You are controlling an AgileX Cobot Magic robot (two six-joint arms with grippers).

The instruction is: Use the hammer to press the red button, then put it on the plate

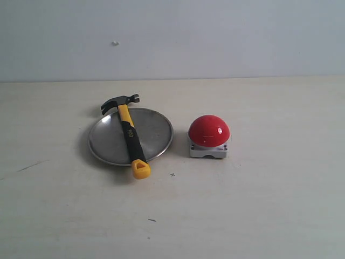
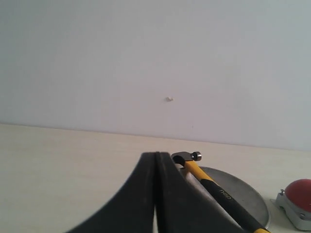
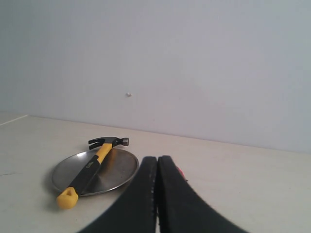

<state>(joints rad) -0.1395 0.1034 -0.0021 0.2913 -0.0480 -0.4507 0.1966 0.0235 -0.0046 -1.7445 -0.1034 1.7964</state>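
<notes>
Though clear of fingers, hammer across plate.

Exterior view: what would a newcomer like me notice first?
The glossy red button stands out most, sitting on the pale table to the right of the plate. Next is the yellow-and-black hammer, lying across that round silver plate with its dark head past the far rim and its yellow end overhanging the near rim.
</notes>
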